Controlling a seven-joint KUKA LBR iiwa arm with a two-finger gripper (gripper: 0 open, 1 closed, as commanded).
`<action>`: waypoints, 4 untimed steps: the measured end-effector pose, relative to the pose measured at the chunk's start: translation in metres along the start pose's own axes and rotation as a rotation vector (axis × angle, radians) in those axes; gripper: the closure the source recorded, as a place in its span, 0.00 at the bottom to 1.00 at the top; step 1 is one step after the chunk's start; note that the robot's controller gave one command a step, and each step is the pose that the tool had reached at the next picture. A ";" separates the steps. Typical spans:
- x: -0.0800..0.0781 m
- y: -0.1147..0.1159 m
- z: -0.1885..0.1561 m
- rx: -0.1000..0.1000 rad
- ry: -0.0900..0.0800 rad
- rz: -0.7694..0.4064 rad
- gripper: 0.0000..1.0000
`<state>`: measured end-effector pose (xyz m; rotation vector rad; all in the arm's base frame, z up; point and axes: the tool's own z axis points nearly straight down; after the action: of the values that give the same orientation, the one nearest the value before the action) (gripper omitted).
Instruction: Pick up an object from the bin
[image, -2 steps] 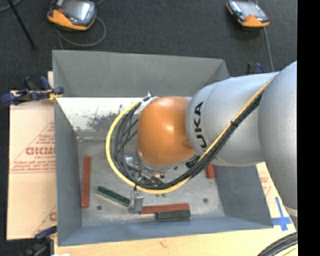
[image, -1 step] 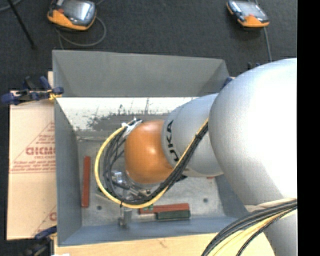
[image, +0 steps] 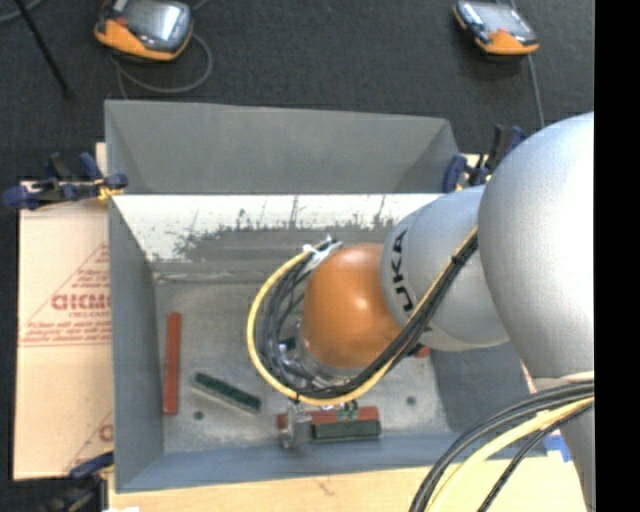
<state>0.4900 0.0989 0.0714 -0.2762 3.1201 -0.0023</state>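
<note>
The gripper (image: 293, 432), whether open or closed I cannot tell, sits just beside the left end of the green-and-red block (image: 348, 427), whose long axis runs left-right.

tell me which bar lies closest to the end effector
The green-and-red bar, right beside the end effector; the dark green strip and the red stick lie farther left.

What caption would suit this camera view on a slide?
Gripper low in the bin beside a red-and-green block; red stick and green bar lie to view's left.
</note>
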 end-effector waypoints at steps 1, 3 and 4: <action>-0.003 0.038 0.000 -0.004 -0.003 0.112 0.00; -0.003 0.037 0.000 -0.004 -0.001 0.123 0.00; 0.008 -0.022 -0.002 0.000 0.007 0.215 0.00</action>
<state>0.4864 0.0754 0.0739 0.0598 3.1389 -0.0021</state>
